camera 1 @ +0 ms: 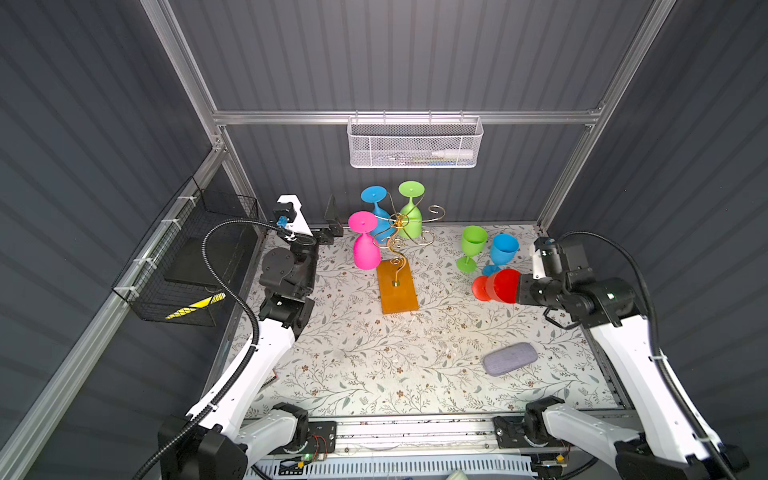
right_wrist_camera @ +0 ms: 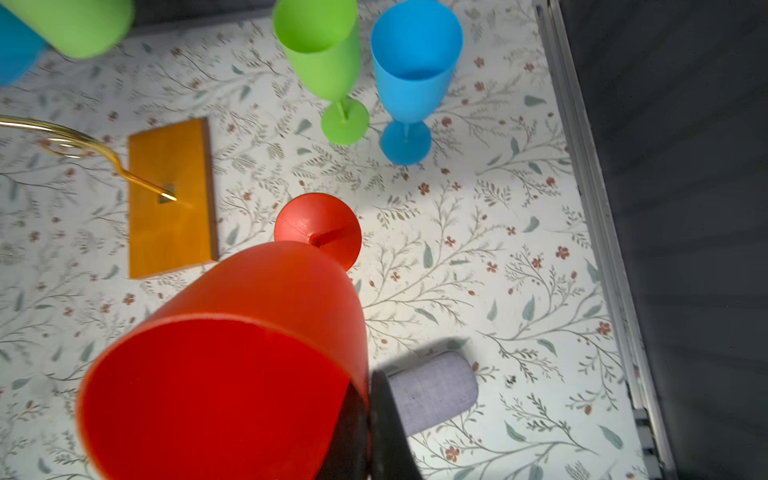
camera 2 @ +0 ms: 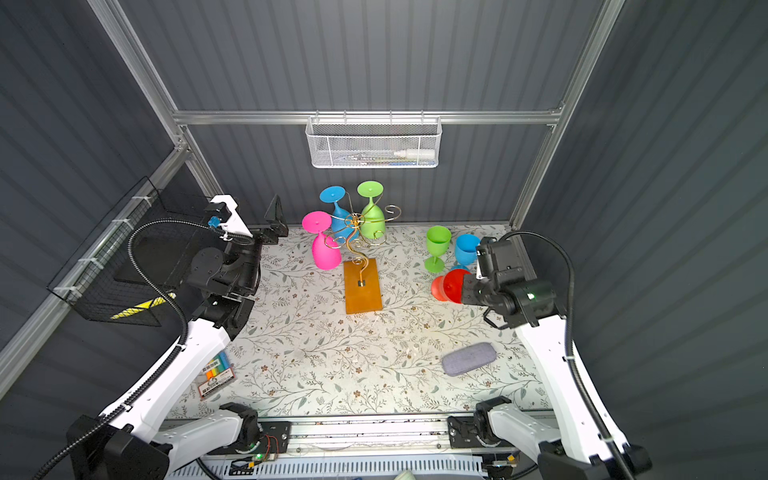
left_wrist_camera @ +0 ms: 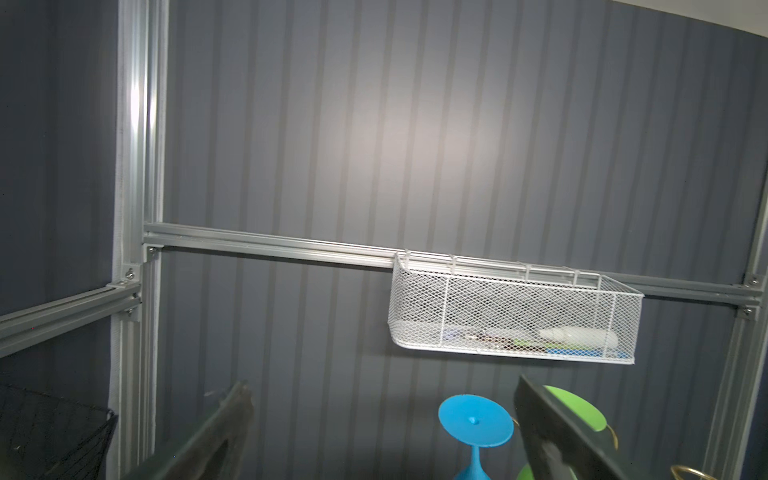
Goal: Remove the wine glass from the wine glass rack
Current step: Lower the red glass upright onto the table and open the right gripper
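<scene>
Gold wire forms the wine glass rack (camera 1: 398, 237), its wavy stem fixed to an amber-orange base (camera 1: 397, 293) that is set at the rear middle of the floral table (camera 1: 365, 365). Three scroll arms are occupied by inverted glasses: a pink glass (camera 1: 365, 245), a blue glass (camera 1: 378, 208) and a green glass (camera 1: 411, 208), with the back wall close behind them.

The red wine glass (camera 1: 496, 284) is off the rack. It is held tilted almost onto its side to the right of the base, foot toward the rack, with bare table between the two. Its rim is pinched by the right fingers (right_wrist_camera: 386, 428), one inside the bowl and one outside. Whether the foot touches the table cannot be told.

Just behind it an upright green glass (camera 1: 471, 247) and an upright blue glass (camera 1: 503, 253) are stood, and the right edge rail (right_wrist_camera: 590, 208) is near. A grey case (camera 1: 510, 358) is laid near the front right; the middle and front are broad and open.

The left fingers (left_wrist_camera: 552, 432) are spread wide, holding nothing. They are raised at the rear left, near the pink glass but apart from it.
</scene>
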`<state>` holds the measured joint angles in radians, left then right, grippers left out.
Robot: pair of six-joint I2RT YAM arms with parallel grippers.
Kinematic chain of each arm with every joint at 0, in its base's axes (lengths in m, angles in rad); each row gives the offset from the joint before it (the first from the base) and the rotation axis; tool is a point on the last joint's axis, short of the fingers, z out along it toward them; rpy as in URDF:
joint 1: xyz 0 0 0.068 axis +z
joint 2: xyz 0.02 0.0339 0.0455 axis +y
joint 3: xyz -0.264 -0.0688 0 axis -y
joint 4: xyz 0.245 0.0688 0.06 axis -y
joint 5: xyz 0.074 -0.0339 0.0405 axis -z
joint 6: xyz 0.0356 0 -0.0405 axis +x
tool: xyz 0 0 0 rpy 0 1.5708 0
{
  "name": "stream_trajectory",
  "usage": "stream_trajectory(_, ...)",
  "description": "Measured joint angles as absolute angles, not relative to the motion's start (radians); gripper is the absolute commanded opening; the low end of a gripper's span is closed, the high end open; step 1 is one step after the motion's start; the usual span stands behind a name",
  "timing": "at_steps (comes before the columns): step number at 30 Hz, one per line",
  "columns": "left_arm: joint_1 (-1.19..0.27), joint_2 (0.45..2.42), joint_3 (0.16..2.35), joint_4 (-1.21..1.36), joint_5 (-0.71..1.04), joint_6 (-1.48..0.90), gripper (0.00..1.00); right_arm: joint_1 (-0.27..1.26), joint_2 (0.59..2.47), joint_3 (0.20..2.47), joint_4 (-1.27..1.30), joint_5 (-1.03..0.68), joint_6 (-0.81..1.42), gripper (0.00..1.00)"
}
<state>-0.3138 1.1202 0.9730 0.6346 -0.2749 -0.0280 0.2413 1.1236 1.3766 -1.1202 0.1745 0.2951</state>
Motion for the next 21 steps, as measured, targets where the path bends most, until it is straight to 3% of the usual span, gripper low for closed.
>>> stream_trajectory(21, -0.276, 1.077, 0.934, 0.590, -0.326, -0.048, 1.00, -0.110, 1.416, 1.427, -1.047, 0.209, 0.218, 0.00)
